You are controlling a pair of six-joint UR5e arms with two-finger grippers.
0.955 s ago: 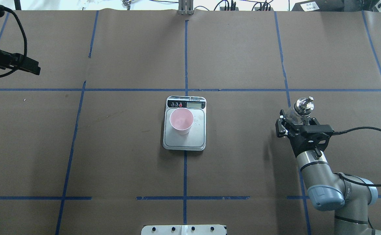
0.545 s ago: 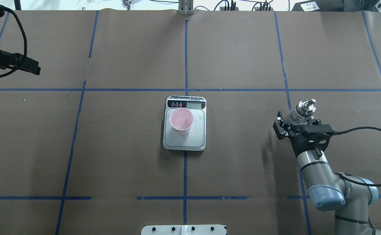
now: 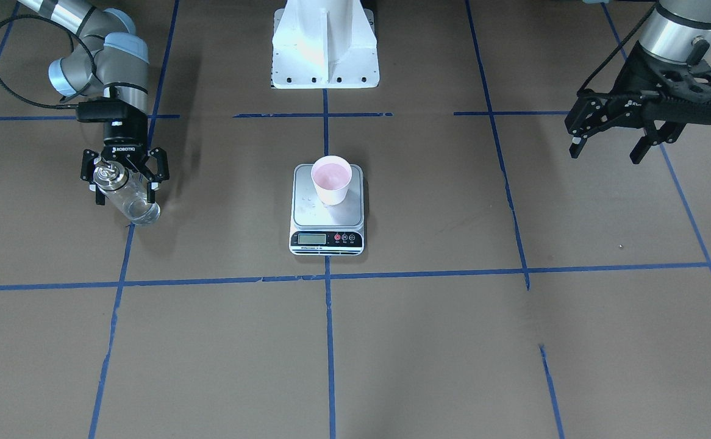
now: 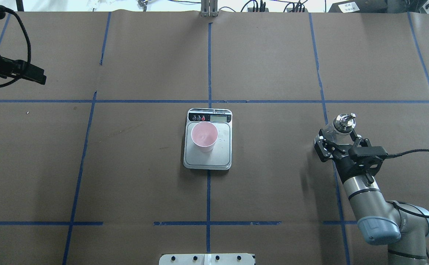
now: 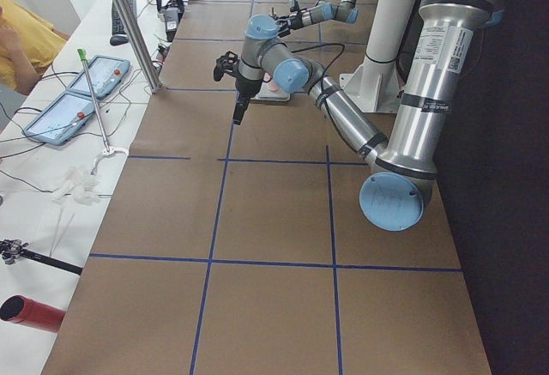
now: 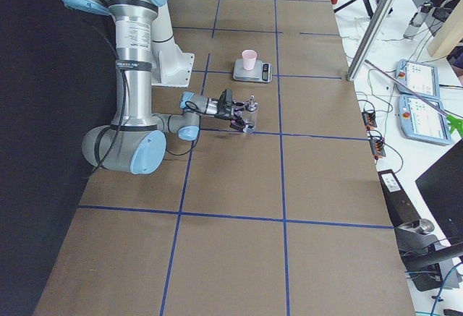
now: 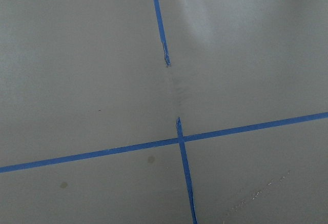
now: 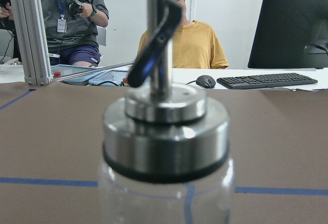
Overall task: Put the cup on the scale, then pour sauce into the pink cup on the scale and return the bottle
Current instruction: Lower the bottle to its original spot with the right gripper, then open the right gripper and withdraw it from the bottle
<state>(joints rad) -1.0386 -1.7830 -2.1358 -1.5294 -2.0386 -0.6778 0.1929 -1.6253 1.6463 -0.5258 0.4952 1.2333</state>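
Front view: right gripper point(image 3: 125, 183), marked ROBOTIQ, jaws spread beside clear glass bottle point(image 3: 128, 198), well apart from steel scale point(image 3: 328, 210); pale pink cup point(image 3: 331, 180) stands on scale; left gripper point(image 3: 607, 148) wide open. Overhead: bottle upright. Wrist: shiny metal spout

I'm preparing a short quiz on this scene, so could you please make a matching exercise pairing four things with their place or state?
Things:
1. cup
2. scale
3. bottle
4. left pincer

Places or states:
A. open, holding nothing, above the table
B. between the right pincer's fingers
C. flat on the table, on the centre blue line
D. upright on a silver platform

Pairs: 1-D, 2-C, 3-B, 4-A
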